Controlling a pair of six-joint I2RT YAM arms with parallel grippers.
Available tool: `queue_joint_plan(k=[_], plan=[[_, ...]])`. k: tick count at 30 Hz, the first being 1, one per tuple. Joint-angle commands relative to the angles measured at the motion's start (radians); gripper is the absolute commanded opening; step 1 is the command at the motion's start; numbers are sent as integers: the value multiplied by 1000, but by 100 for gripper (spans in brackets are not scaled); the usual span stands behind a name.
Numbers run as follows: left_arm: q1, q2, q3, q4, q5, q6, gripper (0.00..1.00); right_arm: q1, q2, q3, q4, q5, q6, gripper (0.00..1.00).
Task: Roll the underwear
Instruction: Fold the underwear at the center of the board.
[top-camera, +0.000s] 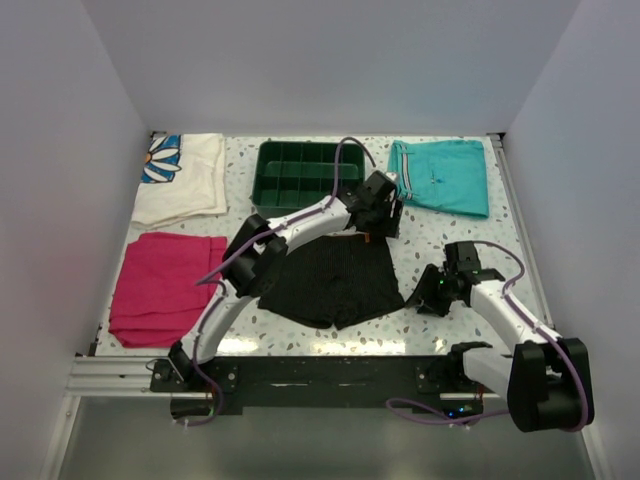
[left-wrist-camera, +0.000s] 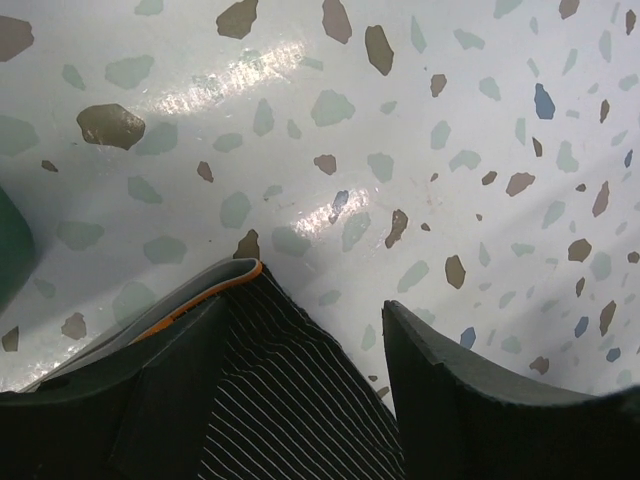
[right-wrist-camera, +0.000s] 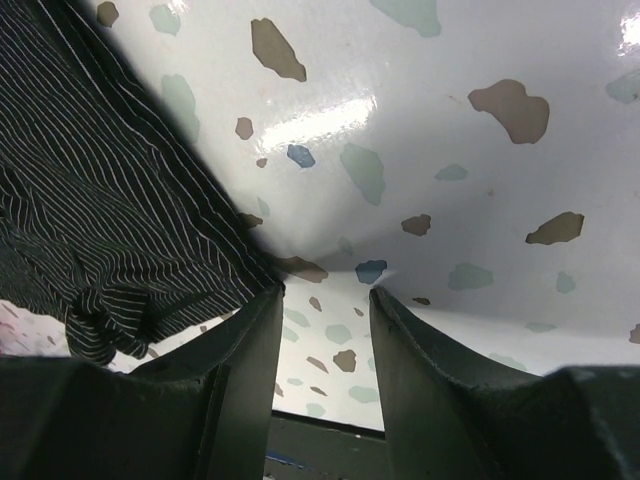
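Underwear: flat on surface, just nearward of green tray, waistband facing it. Left tool: open astride waistband corner nearest the tray, nothing gripped; I count it nearer. Right tool: part-open, empty, farther from tray; fabric lies to its left.

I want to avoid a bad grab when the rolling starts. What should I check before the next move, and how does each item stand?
1. Underwear flat, unrolled: ok.
2. Left gripper open astride the underwear's edge: ok.
3. Right gripper open: ok.
4. Fabric between the right fingers: not ok, it lies beside them.
5. Left gripper apart from the green tray: ok.
6. Teal shorts apart from the underwear: ok.
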Motion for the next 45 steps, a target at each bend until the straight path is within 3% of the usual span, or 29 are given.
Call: queue_joint_plan(k=[1, 14, 26, 40, 45], plan=[[-1, 28, 61, -17, -22, -26, 66, -1, -11, 16, 20, -23, -10, 44], [5, 68, 119, -37, -25, -36, 66, -1, -131, 33, 46, -61, -7, 45], [6, 73, 116, -60, -30, -42, 58, 0, 24, -8, 236, -215, 3, 42], [8, 59, 121, -90, -28, -59, 61, 0, 70, -12, 209, -183, -35, 40], [6, 82, 136, -93, -12, -63, 53, 0, 73, -19, 204, -175, -46, 38]])
